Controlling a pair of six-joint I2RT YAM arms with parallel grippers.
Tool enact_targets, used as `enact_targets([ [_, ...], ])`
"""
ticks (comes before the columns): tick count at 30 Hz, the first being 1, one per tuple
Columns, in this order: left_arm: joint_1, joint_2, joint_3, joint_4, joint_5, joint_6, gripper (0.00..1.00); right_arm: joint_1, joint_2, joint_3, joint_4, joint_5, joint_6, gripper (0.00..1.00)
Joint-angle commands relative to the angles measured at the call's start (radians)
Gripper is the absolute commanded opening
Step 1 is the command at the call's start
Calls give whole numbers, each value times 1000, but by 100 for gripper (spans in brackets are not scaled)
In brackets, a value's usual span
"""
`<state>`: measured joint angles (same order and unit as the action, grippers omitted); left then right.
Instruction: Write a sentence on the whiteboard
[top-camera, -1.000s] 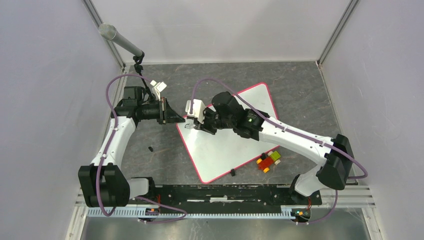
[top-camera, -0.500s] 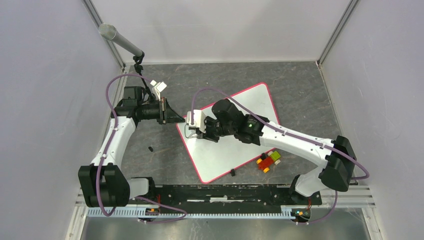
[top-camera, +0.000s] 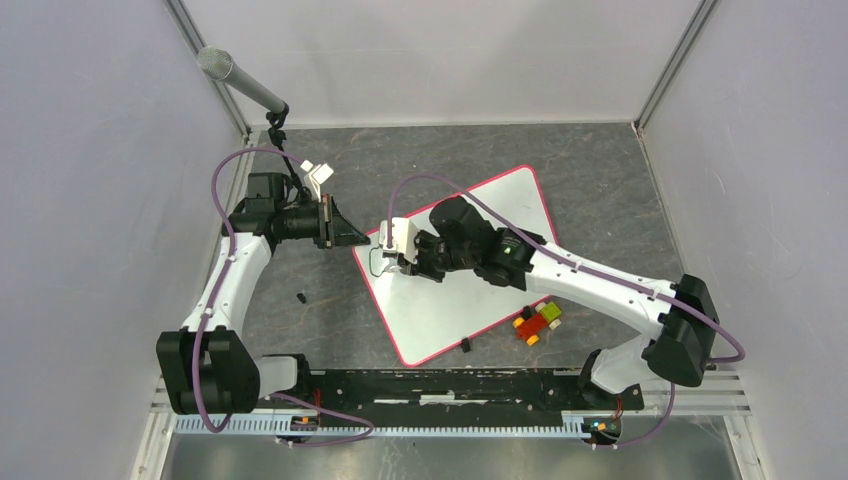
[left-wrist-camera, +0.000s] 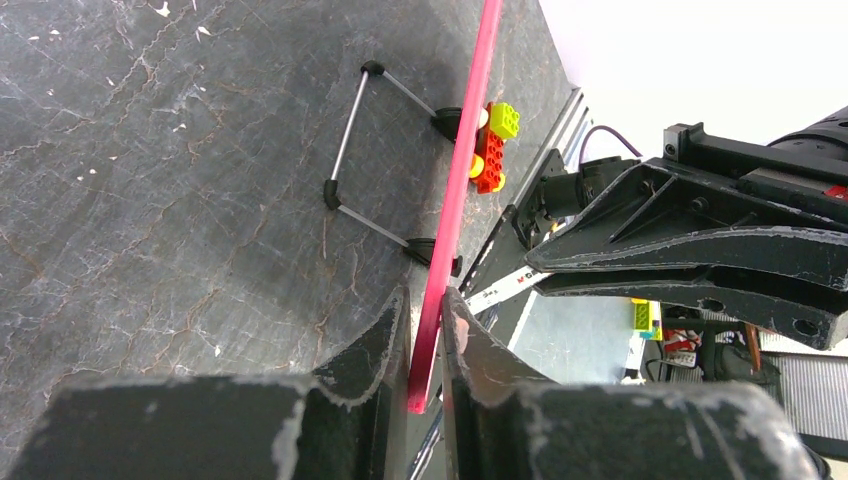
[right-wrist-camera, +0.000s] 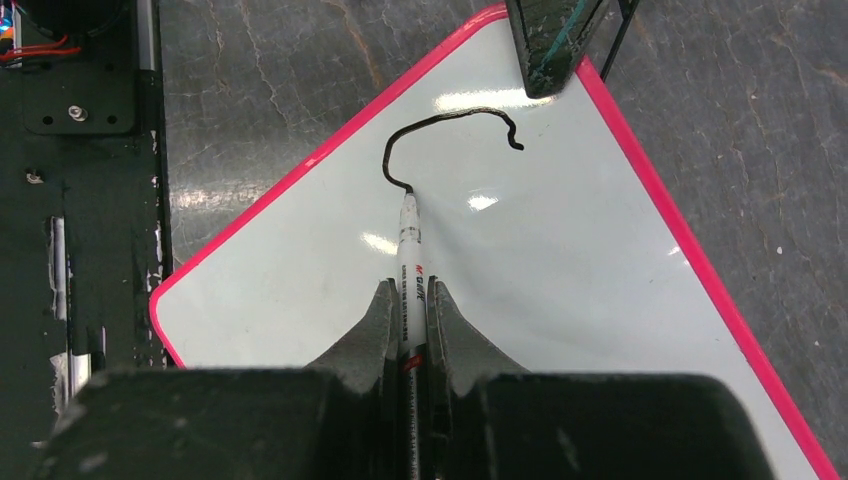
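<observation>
The whiteboard (top-camera: 470, 300) lies tilted on the table, white with a red-pink rim. My left gripper (top-camera: 358, 238) is shut on its left corner; in the left wrist view the red rim (left-wrist-camera: 455, 200) sits between the jaws (left-wrist-camera: 425, 295). My right gripper (top-camera: 404, 262) is shut on a white marker (right-wrist-camera: 409, 240), whose tip touches the board (right-wrist-camera: 560, 330). Of the sentence, only one curved black hook-shaped stroke (right-wrist-camera: 450, 115) shows, near the held corner. It also shows faintly in the top view (top-camera: 374, 263).
Coloured toy bricks (top-camera: 538, 322) lie by the board's near right edge, also in the left wrist view (left-wrist-camera: 493, 145). A small black cap (top-camera: 466, 346) and another black piece (top-camera: 301, 298) lie on the table. A wire stand (left-wrist-camera: 345, 150) sits under the board. A microphone (top-camera: 240, 80) stands at the back left.
My right gripper has moved with the marker slightly right and toward the near edge, leaving a curved black stroke by the left corner. The left arm has not moved.
</observation>
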<state>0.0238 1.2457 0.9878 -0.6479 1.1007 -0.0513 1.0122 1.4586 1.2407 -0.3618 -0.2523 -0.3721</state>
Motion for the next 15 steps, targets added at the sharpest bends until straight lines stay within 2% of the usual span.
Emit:
enact_targets([
  [1, -5, -24, 8, -1, -2, 19, 2, -14, -20, 32, -2, 46, -10, 0],
  [15, -5, -27, 6, -2, -4, 20, 2, -12, 14, 82, 27, 0, 18, 0],
])
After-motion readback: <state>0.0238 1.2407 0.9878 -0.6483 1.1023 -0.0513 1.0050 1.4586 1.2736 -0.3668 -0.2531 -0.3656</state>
